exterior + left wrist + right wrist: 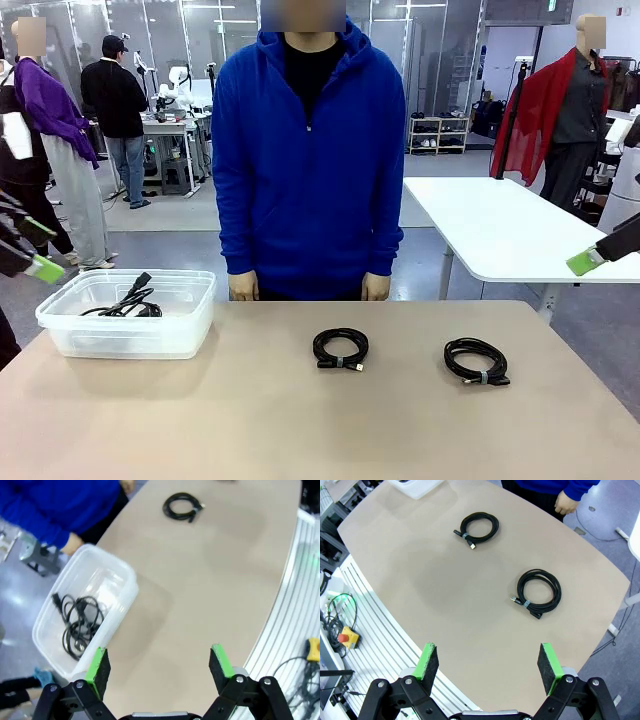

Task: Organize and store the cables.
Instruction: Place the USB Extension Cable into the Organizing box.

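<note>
- Find two of the cables loose on the table (300, 440): a middle coil (340, 349) in front of the person and a right coil (476, 360) well apart from it toward the robot's right. Note a third cable (125, 302) already lying in the clear bin (60, 325) at the left end.
- Expect light, limp cord, wound flat and cinched by a small tie (possibly hook-and-loop, too small to tell). Likely to sag and swing once lifted, unlikely to break.
- Take hold across the whole bundle just beside the tie, the tightest-bound spot. Avoid pinching a single strand or the plug end, both apt to slip or to pull the coil loose.
- Read the left gripper (159, 662) as spread wide and empty, hanging above the table's left end, near the bin.
- Read the right gripper (489, 662) as spread wide too, with nothing between the pads, high over the near-right rim and with both loose coils ahead.
- Count on plenty of bare tabletop around each coil for a straight descent, and on no clutter between coils and bin.
- Mind the bin's raised wall on the way in, the table edge under both grippers, and the person's hand (243, 287) at the far edge, near the bin's far corner.
</note>
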Controlling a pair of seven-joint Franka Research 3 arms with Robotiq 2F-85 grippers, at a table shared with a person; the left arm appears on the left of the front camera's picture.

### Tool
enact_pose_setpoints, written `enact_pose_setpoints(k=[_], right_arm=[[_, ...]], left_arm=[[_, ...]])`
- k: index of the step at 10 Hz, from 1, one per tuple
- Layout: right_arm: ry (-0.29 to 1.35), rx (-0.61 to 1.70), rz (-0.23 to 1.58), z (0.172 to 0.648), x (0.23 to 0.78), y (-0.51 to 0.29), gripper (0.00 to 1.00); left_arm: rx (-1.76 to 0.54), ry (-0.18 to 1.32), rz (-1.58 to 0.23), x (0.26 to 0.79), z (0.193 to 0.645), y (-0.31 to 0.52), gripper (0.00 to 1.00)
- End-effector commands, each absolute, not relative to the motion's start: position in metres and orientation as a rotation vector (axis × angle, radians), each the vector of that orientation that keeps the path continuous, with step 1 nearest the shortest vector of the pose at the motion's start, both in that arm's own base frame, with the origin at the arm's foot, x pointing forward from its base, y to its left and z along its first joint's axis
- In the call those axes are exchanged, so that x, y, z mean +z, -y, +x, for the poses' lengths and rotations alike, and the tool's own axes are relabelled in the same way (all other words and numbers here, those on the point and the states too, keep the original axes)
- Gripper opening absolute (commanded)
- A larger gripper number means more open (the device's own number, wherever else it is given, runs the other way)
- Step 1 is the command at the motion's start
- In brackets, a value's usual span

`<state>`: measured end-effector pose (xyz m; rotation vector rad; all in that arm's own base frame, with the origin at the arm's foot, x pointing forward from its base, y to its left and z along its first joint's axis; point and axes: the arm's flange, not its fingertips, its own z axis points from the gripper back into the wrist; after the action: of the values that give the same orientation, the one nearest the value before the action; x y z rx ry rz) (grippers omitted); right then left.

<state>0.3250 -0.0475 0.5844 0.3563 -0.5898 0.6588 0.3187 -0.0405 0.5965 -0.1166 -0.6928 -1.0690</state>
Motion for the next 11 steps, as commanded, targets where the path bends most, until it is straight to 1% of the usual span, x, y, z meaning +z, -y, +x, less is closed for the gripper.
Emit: enact_pose_setpoints(k=[1, 4, 6, 10, 11], right_arm=[[0.585, 0.647, 0.362, 0.325, 0.587, 0.048, 1.00], [0.585, 0.647, 0.362, 0.325, 0.587, 0.048, 1.00], [0.585, 0.647, 0.362, 0.325, 0.587, 0.048, 1.00], [0.585, 0.647, 0.362, 0.325, 0.587, 0.048, 1.00], [0.585, 0.647, 0.362, 0.325, 0.587, 0.048, 1.00]], left_arm=[[-1.260, 0.657, -0.050, 0.602, 0.336, 0.072, 1.00], [-1.402, 0.555, -0.005, 0.617, 0.356, 0.128, 1.00], [-1.441, 0.474, 0.039, 0.624, 0.376, 0.168, 1.00], [-1.481, 0.415, 0.072, 0.605, 0.395, 0.233, 1.00], [-1.485, 0.396, 0.050, 0.599, 0.398, 0.243, 1.00]])
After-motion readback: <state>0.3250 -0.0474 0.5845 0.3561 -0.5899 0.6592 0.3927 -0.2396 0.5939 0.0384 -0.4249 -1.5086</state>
